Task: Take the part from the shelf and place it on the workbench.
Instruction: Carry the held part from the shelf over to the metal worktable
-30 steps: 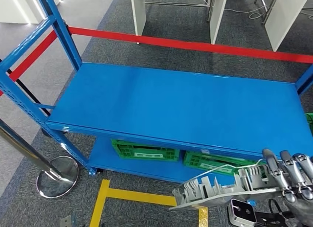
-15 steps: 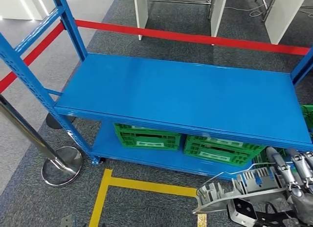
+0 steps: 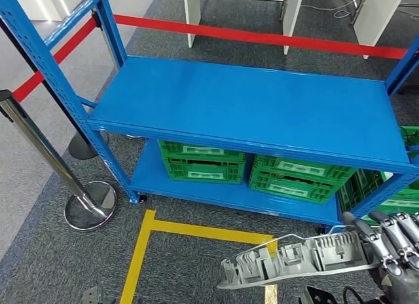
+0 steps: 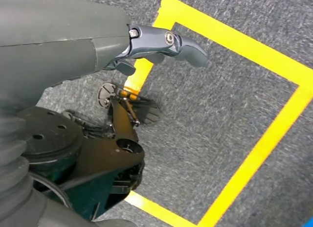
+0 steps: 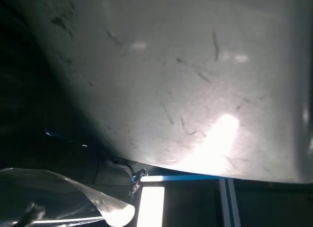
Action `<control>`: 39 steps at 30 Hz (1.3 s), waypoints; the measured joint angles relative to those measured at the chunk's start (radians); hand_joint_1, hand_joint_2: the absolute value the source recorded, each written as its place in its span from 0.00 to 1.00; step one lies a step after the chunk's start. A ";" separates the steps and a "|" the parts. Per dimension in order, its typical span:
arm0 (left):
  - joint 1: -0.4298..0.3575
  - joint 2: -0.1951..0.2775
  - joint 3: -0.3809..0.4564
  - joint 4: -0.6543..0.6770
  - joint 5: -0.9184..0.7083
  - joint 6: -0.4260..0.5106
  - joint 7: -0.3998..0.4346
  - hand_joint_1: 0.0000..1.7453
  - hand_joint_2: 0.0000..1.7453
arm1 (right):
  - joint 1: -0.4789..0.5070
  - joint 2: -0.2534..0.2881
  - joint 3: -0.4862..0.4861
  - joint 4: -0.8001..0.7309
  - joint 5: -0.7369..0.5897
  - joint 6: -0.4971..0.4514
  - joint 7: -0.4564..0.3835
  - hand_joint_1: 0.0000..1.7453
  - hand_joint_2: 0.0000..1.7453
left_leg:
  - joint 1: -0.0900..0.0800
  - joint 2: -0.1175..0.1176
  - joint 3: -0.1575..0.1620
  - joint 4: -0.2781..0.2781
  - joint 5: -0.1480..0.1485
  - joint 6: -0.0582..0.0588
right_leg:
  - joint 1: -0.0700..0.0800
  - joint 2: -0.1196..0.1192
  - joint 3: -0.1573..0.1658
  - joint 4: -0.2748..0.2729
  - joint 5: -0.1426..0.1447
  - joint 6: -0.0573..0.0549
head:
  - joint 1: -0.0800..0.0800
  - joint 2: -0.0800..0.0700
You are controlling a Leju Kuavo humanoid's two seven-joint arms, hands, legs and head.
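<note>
Below the shelf [image 3: 256,111] front | right hand [image 3: 395,251] grips part [image 3: 296,258] | part extends leftward

The long pale grey moulded plastic part [image 3: 296,257] looks matt and ribbed on top, while its broad underside [image 5: 177,80] shows smooth, lightly scratched and faintly sheeny. The blue painted metal shelf [image 3: 247,107] has a smooth, glossy coat. The green plastic lattice crates [image 3: 202,161] look semi-matt. The chrome metal stanchion post [image 3: 44,150] is mirror-bright. The dark grey carpet floor [image 4: 207,114] is rough and matt, its yellow tape [image 4: 258,148] smooth.
</note>
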 joint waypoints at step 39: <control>-0.011 0.001 0.002 0.002 -0.026 0.050 0.027 0.00 1.00 | 0.013 0.181 -0.093 0.114 -0.202 0.000 -0.328 1.00 1.00 | 0.020 -0.019 -0.042 0.262 -0.209 -0.051 | -0.009 -0.044 -0.095 0.005 0.076 -0.040 | -0.019 0.000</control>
